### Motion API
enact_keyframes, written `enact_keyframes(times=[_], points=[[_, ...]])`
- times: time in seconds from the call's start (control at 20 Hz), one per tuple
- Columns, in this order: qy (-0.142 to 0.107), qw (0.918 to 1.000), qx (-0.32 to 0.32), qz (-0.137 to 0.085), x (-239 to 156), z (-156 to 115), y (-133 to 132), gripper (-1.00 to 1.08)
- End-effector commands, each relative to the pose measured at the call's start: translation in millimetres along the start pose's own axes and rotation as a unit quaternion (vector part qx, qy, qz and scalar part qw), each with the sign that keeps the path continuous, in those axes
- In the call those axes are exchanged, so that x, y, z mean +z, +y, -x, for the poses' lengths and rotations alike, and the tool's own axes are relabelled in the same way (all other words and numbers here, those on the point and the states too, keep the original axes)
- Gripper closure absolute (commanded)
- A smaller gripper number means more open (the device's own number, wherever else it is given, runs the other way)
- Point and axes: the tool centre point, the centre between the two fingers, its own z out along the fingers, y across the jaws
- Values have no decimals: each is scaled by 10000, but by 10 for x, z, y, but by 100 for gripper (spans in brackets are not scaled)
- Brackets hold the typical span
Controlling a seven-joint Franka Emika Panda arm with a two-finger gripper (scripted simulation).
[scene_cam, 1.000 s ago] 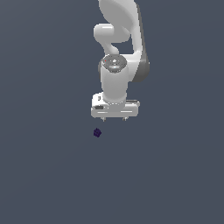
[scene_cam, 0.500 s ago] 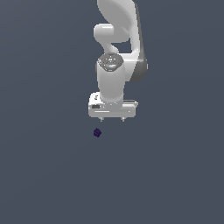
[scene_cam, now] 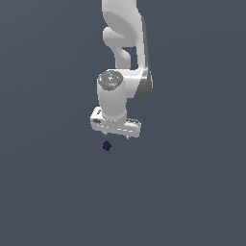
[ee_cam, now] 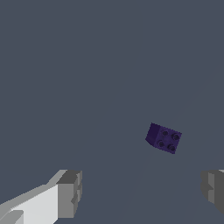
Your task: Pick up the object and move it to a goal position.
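gripper hangs empty, jaws spread wide. brick lies on the floor just below it, slightly toward the exterior view's left, not yet between the fingers.

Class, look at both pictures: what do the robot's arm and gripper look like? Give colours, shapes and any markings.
The arm is glossy white, built of rounded, bulging segments with dark grey bands at the joints. A grey disc with small coloured dots caps the wrist. The gripper is a wide white bar; its jaws end in blocky grey fingertips. No cables show.
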Motion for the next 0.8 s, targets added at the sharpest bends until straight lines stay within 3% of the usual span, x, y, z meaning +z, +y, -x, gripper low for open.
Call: enact_keyframes(times=[0.0, 0.35, 0.75], points=[[9, 9992, 393, 10, 133, -24, 128, -92], [45, 9917, 1282, 49, 428, -62, 426, -92], [67, 9857, 1684, 75, 561, -69, 568, -92]])
